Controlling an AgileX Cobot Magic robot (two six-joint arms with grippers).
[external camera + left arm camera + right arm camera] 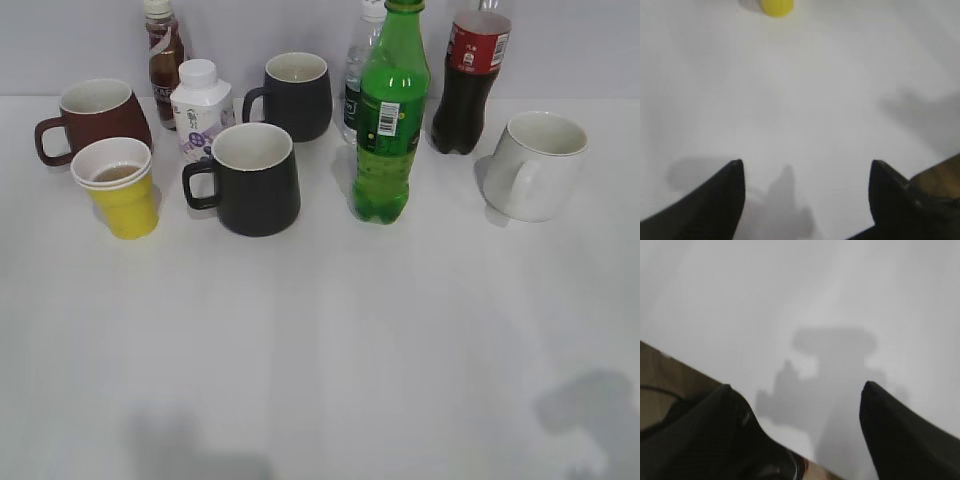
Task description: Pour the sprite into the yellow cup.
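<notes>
White tabletop (320, 350) is carrying everything; both the left gripper (807, 187) and right gripper (797, 410) are hovering wide, empty. Next: drawing both arms back, leaving the tall translucent green plastic bottle (391, 120) standing, with drink already in the small yellow paper cup (117, 186).

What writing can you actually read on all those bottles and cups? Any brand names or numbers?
None of it reads clearly.
Green sprite bottle: a white barcode patch; digits too small.
Cola bottle: red label with white marks, too blurred.
White milk bottle: purple and grey print, unreadable.
Brown drink bottle: label blurred.
Clear water bottle: dark label, unreadable.
Yellow cup and the mugs: no text visible.
</notes>
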